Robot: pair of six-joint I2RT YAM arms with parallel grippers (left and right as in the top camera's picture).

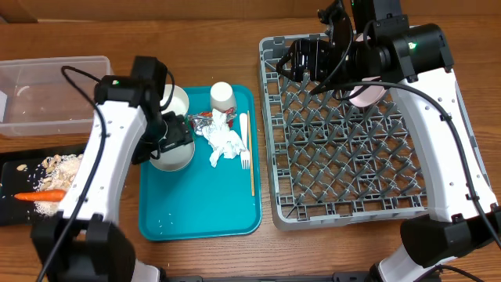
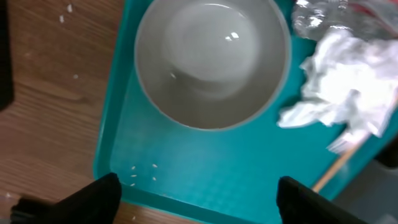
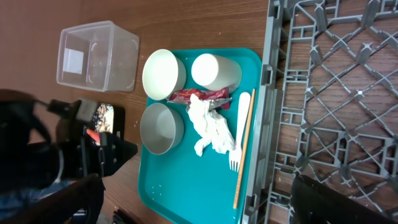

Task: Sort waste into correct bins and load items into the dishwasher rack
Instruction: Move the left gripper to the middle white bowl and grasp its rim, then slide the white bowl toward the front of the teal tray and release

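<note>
Left gripper (image 2: 199, 190) — white bowl (image 2: 211, 59) just ahead

White bowls (image 3: 163, 73) (image 3: 161, 127): you have two
White cup (image 3: 216, 70): one
Fork (image 3: 243, 112): one
Wooden stick (image 3: 239, 183): one
Napkin (image 3: 210, 127): one
Wrapper (image 3: 199, 94): one
Carrot (image 1: 39, 196): one

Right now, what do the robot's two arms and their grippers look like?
Both the left arm and the right arm have smooth white link shells between bulky black joint housings. Each has a small green light and thin black cables looping alongside. The left gripper and right gripper are black, with blunt dark fingers.
</note>
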